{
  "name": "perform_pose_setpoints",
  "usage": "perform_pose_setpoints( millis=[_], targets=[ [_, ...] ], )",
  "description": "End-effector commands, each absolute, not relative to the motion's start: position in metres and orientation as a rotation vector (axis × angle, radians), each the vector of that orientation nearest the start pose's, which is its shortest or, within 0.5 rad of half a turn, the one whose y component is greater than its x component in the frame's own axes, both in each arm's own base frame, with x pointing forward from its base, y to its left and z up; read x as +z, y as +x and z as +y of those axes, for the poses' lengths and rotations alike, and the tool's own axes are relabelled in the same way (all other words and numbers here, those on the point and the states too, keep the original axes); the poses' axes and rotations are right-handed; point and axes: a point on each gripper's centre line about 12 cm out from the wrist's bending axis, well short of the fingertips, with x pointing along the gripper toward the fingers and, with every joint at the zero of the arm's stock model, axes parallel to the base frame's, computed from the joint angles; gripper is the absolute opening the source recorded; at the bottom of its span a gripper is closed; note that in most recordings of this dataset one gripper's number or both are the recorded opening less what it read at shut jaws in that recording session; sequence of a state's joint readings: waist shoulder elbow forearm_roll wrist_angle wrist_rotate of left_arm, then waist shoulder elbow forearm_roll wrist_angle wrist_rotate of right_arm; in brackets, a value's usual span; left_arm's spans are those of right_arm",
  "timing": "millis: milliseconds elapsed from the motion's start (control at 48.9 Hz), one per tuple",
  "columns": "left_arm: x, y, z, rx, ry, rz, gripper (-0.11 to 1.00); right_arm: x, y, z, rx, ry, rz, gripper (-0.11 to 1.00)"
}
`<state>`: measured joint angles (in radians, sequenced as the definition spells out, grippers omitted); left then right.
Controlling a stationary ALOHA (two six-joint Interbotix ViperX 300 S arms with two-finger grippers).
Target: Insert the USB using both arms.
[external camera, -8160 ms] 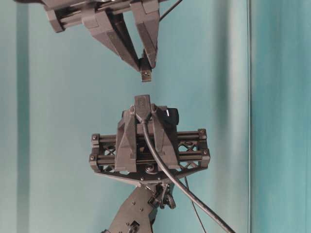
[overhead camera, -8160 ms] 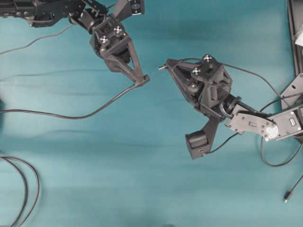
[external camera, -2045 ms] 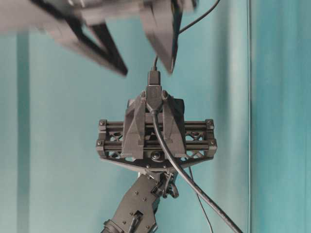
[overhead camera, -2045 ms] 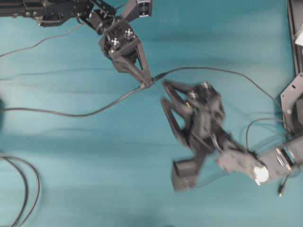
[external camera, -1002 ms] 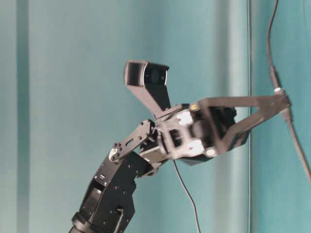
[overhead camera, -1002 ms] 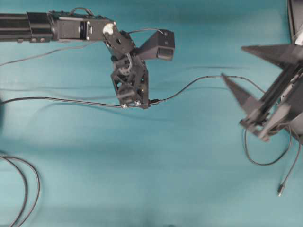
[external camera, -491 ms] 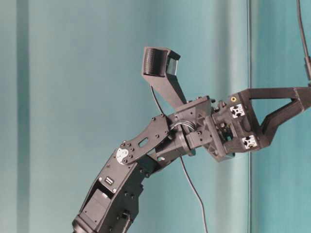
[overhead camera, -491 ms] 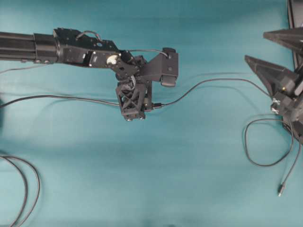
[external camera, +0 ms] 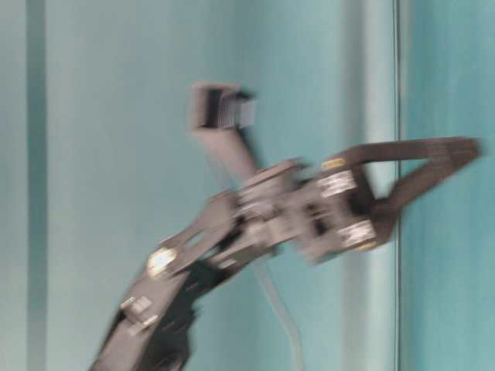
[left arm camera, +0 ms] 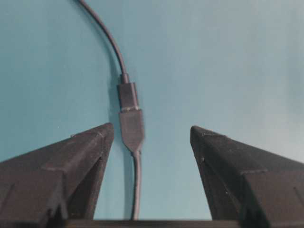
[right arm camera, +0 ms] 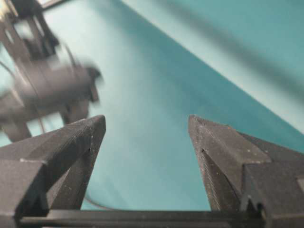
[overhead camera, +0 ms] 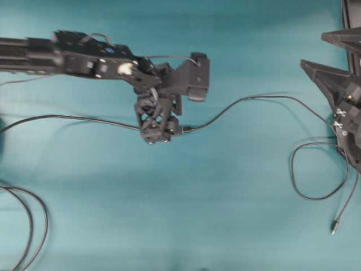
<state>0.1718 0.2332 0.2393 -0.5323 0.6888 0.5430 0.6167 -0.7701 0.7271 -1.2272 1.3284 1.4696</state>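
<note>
Thin black USB (left arm camera: 128,92) cable, plugged into socket, flat on teal surface.

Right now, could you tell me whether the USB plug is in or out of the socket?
In. The left wrist view shows the USB butted end to end against the socket, no gap between.

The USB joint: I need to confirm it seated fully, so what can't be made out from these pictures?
- Overhead: the left claw covers most of the USB joint.
- Table-level: motion blur smears the left arm; the joint is not visible.
- Left wrist: the joint looks mated, but insertion depth is hidden inside the socket.
- Right wrist: the left arm is blurred.
</note>
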Motion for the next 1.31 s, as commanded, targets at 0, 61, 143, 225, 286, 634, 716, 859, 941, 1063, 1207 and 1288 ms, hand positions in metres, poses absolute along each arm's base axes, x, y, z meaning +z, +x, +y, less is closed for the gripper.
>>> perform_pose_setpoints(
  millis=[0,61,143,225,286,634,716,859,941,1063,1207,1288],
  targets=[
    [0.208,0.437,0.037,-0.174,-0.163,0.951,0.77,0.360,0.197,0.007,-0.661,0.146,0.284,0.79],
    [0.219,0.428,0.037,-0.148,-0.178,0.917,0.77,0.359,0.196,0.007,-0.645,0.138,0.267,0.79],
    [0.234,0.417,0.037,-0.113,-0.186,0.858,0.77,0.361,0.193,0.005,-0.622,0.134,0.236,0.79],
    [0.249,0.404,0.038,-0.083,-0.173,0.783,0.77,0.363,0.188,0.002,-0.601,0.145,0.212,0.79],
    [0.261,0.396,0.039,-0.061,-0.162,0.725,0.77,0.361,0.184,-0.001,-0.585,0.157,0.201,0.79],
    [0.312,0.320,0.037,0.057,-0.097,0.393,0.77,0.347,0.181,-0.007,-0.560,0.144,0.191,0.79],
    [0.322,0.295,0.035,0.099,-0.076,0.266,0.77,0.342,0.187,-0.011,-0.578,0.130,0.201,0.79],
    [0.329,0.261,0.033,0.144,-0.058,0.115,0.77,0.331,0.202,-0.026,-0.592,0.110,0.217,0.79],
    [0.324,0.250,0.032,0.147,-0.055,0.105,0.77,0.324,0.209,-0.038,-0.587,0.120,0.216,0.79],
    [0.318,0.242,0.031,0.150,-0.056,0.105,0.77,0.318,0.214,-0.059,-0.564,0.123,0.201,0.79],
    [0.310,0.242,0.032,0.160,-0.057,0.112,0.77,0.312,0.214,-0.076,-0.516,0.102,0.187,0.79],
    [0.305,0.240,0.033,0.169,-0.056,0.110,0.76,0.304,0.215,-0.074,-0.465,0.098,0.194,0.79]
  ],
)
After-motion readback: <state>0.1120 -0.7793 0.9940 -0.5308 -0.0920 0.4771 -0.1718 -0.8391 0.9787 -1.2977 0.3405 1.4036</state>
